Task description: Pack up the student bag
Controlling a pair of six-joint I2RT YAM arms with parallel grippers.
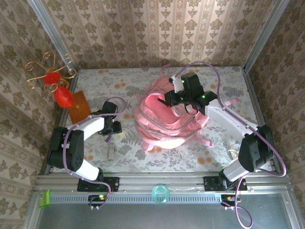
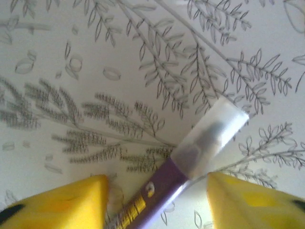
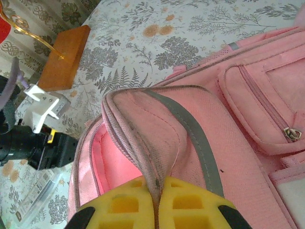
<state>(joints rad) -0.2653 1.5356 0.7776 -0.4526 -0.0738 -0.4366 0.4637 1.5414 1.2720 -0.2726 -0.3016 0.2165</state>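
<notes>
The right tool (image 3: pixel 156 202) is closed, pinching a fold of fabric at the rim of the bag (image 3: pixel 228 119) opening. The fold is raised so the pink interior gapes, judged a hold to keep the mouth open for loading. The left tool (image 2: pixel 157 186) has its jaws apart, straddling a purple pen (image 2: pixel 209 133) with a clear cap that lies flat on the counter (image 2: pixel 71 71). No contact is visible, so this is judged a pre-grasp. The bag sits mid-counter, with the pen to its left and apart from it.

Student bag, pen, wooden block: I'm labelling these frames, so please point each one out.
student bag (image 1: pixel 162 133), top external view, lower pink body.
pen (image 2: pixel 166 182), left wrist view, purple barrel.
wooden block (image 3: pixel 64 55), right wrist view, top face.
</notes>
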